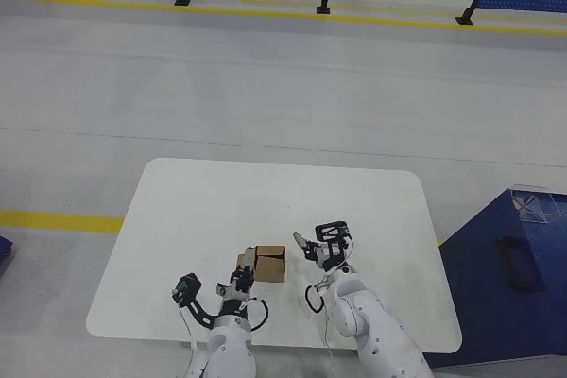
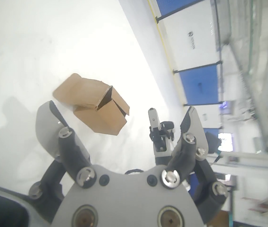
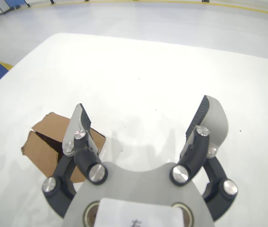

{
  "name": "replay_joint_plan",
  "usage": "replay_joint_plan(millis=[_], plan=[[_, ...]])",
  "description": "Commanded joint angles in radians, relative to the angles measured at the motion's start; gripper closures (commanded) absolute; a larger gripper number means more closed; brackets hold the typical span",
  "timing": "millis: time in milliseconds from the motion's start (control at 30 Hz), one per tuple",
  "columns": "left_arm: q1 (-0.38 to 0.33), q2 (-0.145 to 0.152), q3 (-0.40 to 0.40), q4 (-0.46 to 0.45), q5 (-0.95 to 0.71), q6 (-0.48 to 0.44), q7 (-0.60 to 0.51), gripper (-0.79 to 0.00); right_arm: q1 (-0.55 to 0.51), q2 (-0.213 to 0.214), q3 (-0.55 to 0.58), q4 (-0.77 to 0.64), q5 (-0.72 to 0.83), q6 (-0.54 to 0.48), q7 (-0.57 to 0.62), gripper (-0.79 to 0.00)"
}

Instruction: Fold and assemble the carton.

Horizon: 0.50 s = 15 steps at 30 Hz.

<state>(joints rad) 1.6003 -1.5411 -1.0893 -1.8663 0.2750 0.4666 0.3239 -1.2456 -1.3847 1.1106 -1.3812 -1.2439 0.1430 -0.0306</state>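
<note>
the brown carton (image 1: 269,264) sits on the white table (image 1: 217,198). it is closer to the robot's edge than to the far edge, about halfway along. it stands up like a little box. its flaps are bent in but not shut flat, and a dark gap shows between them.

the left gripper (image 2: 119,106) is by the carton's left side, on the side nearer the robot's edge. its two fingers are wide apart. the carton lies just past the finger tips, and i cannot tell if a tip touches it.

the right gripper (image 3: 143,101) is on the carton's other side, toward the table's right edge, and a little apart from the carton. its fingers are wide apart too, with white table between them.
</note>
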Motion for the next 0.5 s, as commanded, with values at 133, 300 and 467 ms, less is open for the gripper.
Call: replay_joint_plan(millis=[133, 300, 467], plan=[[-0.006, -0.004, -0.001, 0.033, -0.082, -0.082, 0.036, -0.785, -0.001, 0.000, 0.000, 0.000, -0.003, 0.001, -0.001, -0.785], [0.001, -0.008, -0.013, 0.031, -0.156, -0.077, 0.026, -0.785, -0.010, 0.002, -0.013, -0.004, -0.077, 0.023, -0.031, -0.785], [0.004, -0.021, -0.050, 0.094, -0.379, -0.180, 0.001, -0.785, -0.009, -0.008, -0.058, -0.019, -0.151, 0.069, -0.060, -0.785]])
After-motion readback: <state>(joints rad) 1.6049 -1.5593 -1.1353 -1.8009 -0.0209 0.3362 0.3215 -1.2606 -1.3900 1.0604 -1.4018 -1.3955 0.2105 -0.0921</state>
